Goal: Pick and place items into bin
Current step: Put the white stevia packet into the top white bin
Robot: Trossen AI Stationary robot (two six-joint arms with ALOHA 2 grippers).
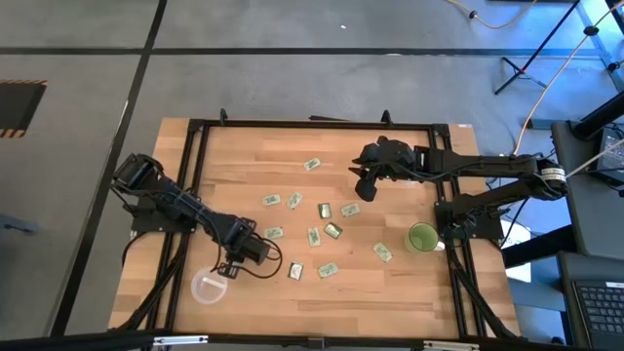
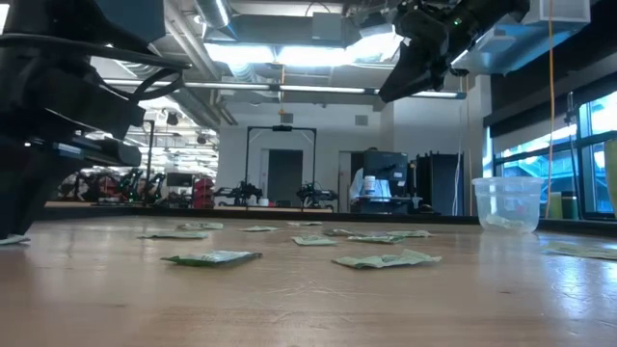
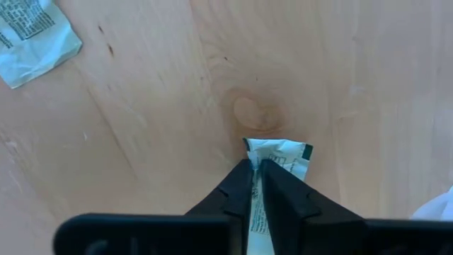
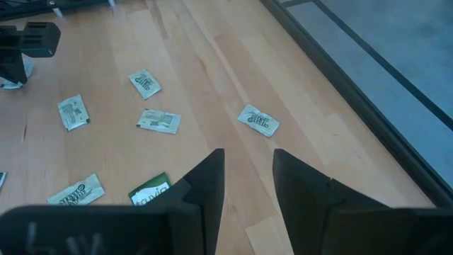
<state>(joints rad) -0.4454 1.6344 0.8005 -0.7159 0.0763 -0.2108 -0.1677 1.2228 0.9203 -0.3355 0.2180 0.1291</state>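
Observation:
Several small pale green and white packets (image 1: 323, 210) lie flat and scattered over the middle of the wooden table; they also show in the right wrist view (image 4: 157, 121) and the low view (image 2: 212, 257). My left gripper (image 1: 230, 268) is near the table's near left corner, shut on one white and green packet (image 3: 283, 152), right beside a clear round tub (image 1: 208, 286). My right gripper (image 1: 365, 191) is open and empty, held above the table's far middle over the packets (image 4: 248, 173). My left gripper pinches one end of the packet (image 3: 263, 157) between its two fingers. The fingers point almost straight down at the table. The packet's crumpled free end (image 3: 290, 150) sticks out past the fingertips. Whether it is clear of the wood I cannot tell.
A green translucent cup (image 1: 422, 237) stands at the table's right side and shows in the low view (image 2: 508, 202). A black frame rail (image 1: 195, 175) runs around the tabletop. Another packet (image 3: 32, 35) lies a little beyond my left gripper.

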